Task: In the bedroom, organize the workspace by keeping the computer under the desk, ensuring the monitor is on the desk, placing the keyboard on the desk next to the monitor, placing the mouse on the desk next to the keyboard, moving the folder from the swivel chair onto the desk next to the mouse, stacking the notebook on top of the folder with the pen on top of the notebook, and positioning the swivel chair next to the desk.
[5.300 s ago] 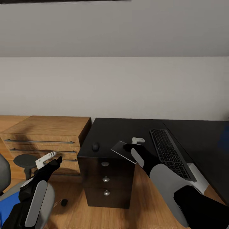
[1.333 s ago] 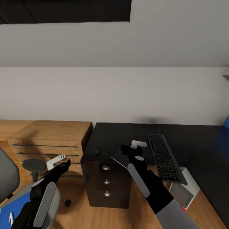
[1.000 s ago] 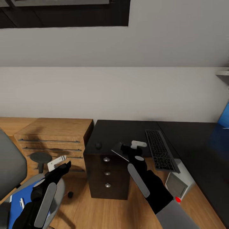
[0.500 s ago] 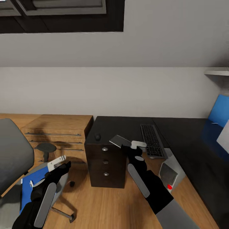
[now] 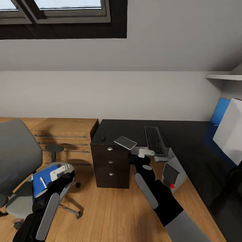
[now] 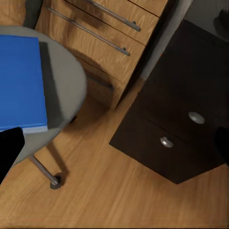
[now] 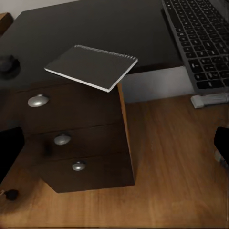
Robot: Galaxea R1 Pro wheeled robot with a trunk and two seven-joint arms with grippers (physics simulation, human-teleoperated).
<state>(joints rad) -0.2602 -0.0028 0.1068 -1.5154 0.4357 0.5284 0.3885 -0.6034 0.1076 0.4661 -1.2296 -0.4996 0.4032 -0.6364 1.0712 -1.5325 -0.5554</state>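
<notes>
The desk (image 5: pixel 134 129) is standing against the wall, carrying the keyboard (image 5: pixel 154 140) and mouse (image 5: pixel 103 137). The swivel chair (image 5: pixel 15 158) is sitting left of the drawer unit (image 5: pixel 111 168), bearing the folder (image 5: pixel 43 179) and pen (image 5: pixel 43 182). The computer (image 5: pixel 173 173) is sitting under the desk. The notebook (image 7: pixel 90 67) is overhanging the desk edge. The right gripper (image 5: pixel 145 153) is showing fingers spread wide, gripping nothing. Left gripper (image 5: pixel 58 170): finger spread cannot be told.

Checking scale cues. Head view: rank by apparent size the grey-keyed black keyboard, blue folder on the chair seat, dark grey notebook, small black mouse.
1. Flat black keyboard and bright blue folder: look alike; the folder is partly covered and nearer, so unranked.
2. Thin dark grey notebook.
3. Small black rounded mouse.
</notes>
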